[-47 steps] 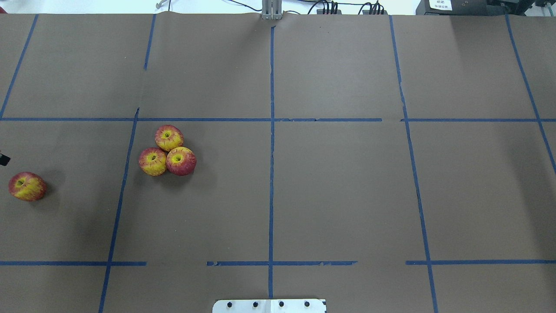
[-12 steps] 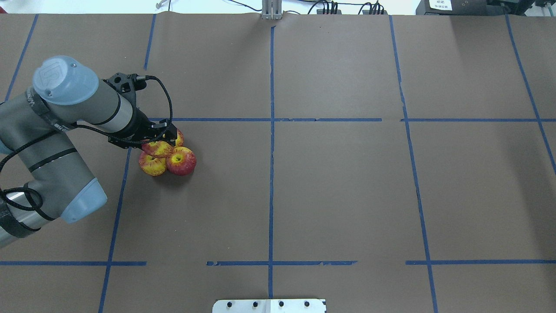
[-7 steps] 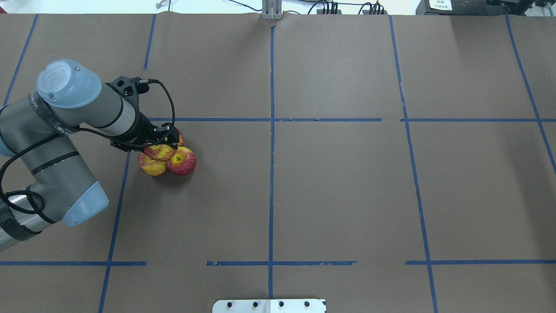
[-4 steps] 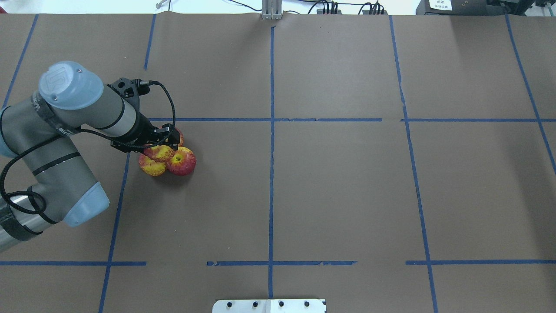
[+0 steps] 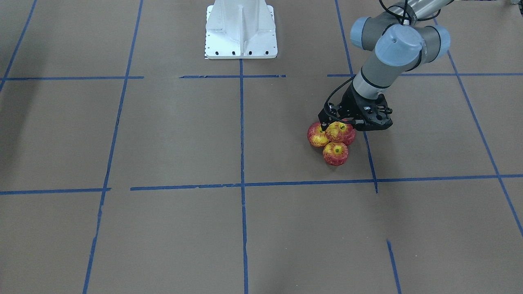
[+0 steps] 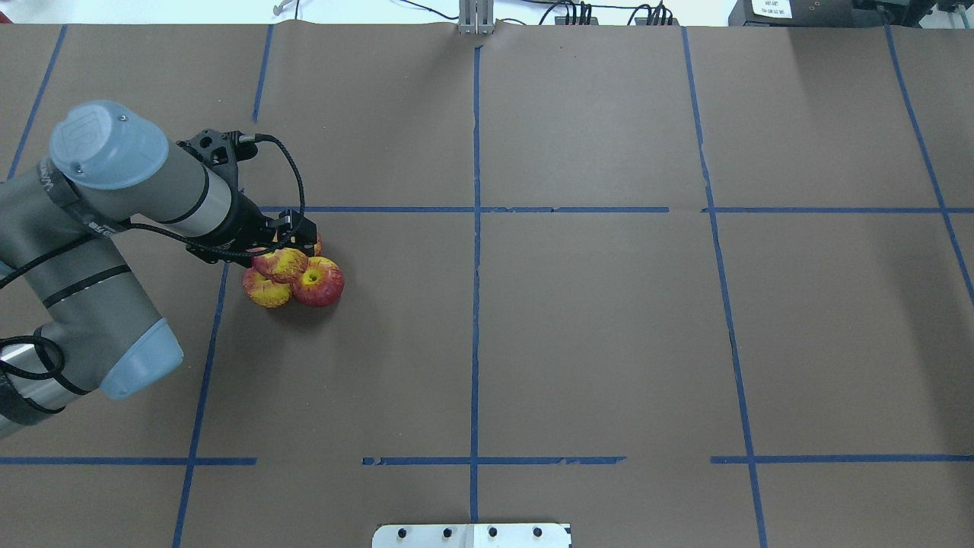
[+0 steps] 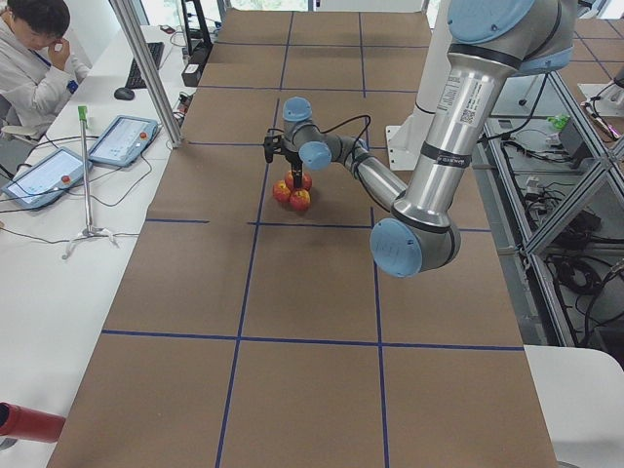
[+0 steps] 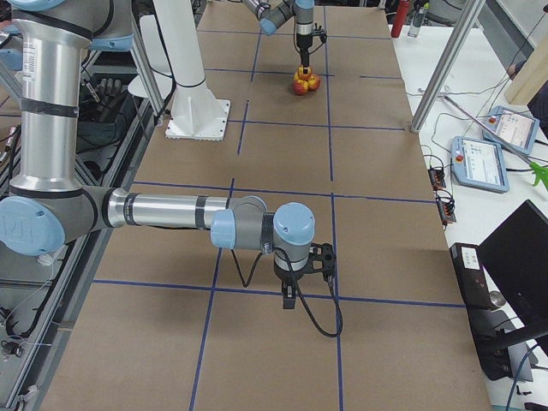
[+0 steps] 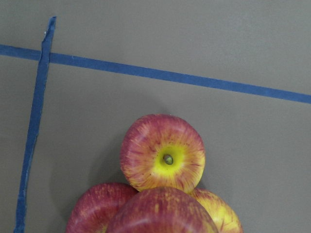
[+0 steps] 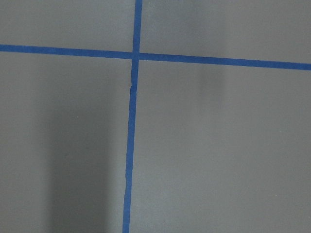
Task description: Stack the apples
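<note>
Four red-and-yellow apples sit in one pile left of the table's middle. Three lie on the paper: one [image 6: 262,292], one [image 6: 321,283], and a far one [image 9: 163,153] mostly hidden in the overhead view. The fourth apple [image 6: 280,264] rests on top of them and also shows in the front view [image 5: 340,132]. My left gripper [image 6: 294,242] hangs just above this top apple, with its fingers flanking it; it looks open. My right gripper [image 8: 291,295] hovers over bare paper far from the pile. I cannot tell whether it is open or shut.
Brown paper with blue tape lines [image 6: 475,228] covers the table. The robot's white base [image 5: 241,28] stands at the near edge. A person and tablets [image 7: 107,146] are at the table's far side. The right arm's reach lies across the right half.
The lone apple at the far left was picked up and carried onto the pile. In the last half second my left arm drew up and back a little while the top apple stayed.
</note>
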Motion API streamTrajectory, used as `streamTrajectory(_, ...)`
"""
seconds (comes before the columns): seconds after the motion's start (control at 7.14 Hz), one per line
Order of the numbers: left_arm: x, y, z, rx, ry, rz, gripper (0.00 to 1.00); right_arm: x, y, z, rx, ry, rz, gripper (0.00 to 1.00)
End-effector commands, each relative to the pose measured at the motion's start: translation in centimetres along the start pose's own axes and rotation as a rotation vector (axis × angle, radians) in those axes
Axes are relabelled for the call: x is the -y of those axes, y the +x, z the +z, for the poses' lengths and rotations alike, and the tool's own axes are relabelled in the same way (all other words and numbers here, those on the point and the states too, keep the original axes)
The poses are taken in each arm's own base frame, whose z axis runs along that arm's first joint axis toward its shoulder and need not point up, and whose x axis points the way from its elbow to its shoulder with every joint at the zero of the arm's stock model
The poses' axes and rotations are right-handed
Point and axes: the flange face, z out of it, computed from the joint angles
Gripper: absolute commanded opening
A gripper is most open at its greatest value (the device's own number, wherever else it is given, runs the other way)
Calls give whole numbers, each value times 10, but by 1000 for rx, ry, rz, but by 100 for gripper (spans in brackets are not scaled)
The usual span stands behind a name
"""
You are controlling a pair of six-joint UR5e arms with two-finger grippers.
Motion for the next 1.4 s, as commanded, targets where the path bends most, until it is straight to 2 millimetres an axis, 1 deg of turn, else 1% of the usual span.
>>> streamTrajectory(0.0,8,-16,-72,11,64,-39,100,0,0,0,0,0,0,100)
streamTrajectory(0.14,17,-38,-100,6,104,-27,100,0,0,0,0,0,0,100)
streamTrajectory(0.28,14,-69,-114,27,119,21,100,0,0,0,0,0,1,100)
streamTrajectory(0.42,21,-105,-131,59,144,73,100,0,0,0,0,0,0,100)
streamTrajectory(0.56,28,-151,-138,110,147,149,100,0,0,0,0,0,0,100)
streamTrajectory(0.7,32,-190,-143,131,111,240,100,0,0,0,0,0,0,100)
streamTrajectory(0.84,51,-243,-161,142,97,288,100,0,0,0,0,0,0,100)
streamTrajectory(0.98,75,-302,-175,154,85,343,100,0,0,0,0,0,0,100)
streamTrajectory(1.12,91,-364,-185,154,64,397,100,0,0,0,0,0,0,100)
streamTrajectory(1.26,101,-418,-209,179,83,427,100,0,0,0,0,0,1,100)
